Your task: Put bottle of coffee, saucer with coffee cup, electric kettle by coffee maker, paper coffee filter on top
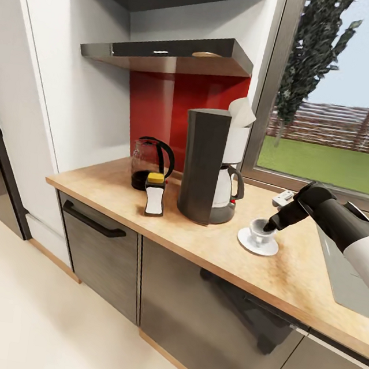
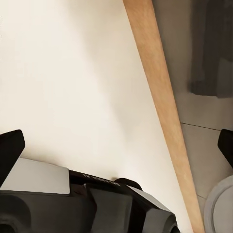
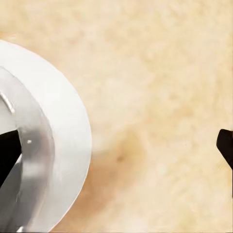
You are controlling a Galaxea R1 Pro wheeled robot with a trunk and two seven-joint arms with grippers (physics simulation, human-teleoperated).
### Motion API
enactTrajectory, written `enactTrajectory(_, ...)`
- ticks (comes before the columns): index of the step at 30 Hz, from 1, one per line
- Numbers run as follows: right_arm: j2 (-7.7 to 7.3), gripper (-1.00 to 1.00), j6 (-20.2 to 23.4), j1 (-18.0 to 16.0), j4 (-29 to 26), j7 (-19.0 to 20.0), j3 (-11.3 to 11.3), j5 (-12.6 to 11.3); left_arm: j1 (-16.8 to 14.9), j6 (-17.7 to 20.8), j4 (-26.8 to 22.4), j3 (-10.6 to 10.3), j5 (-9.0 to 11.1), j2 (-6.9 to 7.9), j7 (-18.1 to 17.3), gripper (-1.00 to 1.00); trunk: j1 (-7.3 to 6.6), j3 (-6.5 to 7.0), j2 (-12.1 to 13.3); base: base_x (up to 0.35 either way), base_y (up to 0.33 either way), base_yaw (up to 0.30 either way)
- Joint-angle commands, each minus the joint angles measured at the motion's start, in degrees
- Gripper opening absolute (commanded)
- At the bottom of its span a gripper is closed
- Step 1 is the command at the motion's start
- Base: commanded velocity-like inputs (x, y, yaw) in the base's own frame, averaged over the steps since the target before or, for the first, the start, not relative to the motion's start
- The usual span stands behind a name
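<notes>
white coffee cup sat on the saucer, on the kitchen countertop just right of the coffee maker. right gripper stood at the cup's rim, one fingertip inside, the other well outside: spread. left gripper also spread.

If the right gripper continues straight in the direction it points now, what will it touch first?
Probably the coffee cup on the saucer. The right gripper points down at the cup's rim; one dark fingertip seems to be inside the cup, the other over the kitchen countertop. Depth is unclear.
</notes>
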Motion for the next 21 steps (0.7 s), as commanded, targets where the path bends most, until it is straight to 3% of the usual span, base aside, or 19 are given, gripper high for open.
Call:
enactTrajectory(1, -0.05, 1.0, 0.1, -0.1, -0.1, 0.5, 0.2, 0.5, 0.0, 0.5, 0.0, 0.4, -0.2, 0.01, -0.2, 1.0, 0.0, -0.06, 0.0, 0.0, 0.0, 0.0)
enactTrajectory(21, -0.04, 1.0, 0.1, -0.1, -0.1, 0.5, 0.2, 0.5, 0.0, 0.5, 0.0, 0.4, -0.2, 0.01, -0.2, 1.0, 0.0, -0.06, 0.0, 0.0, 0.0, 0.0)
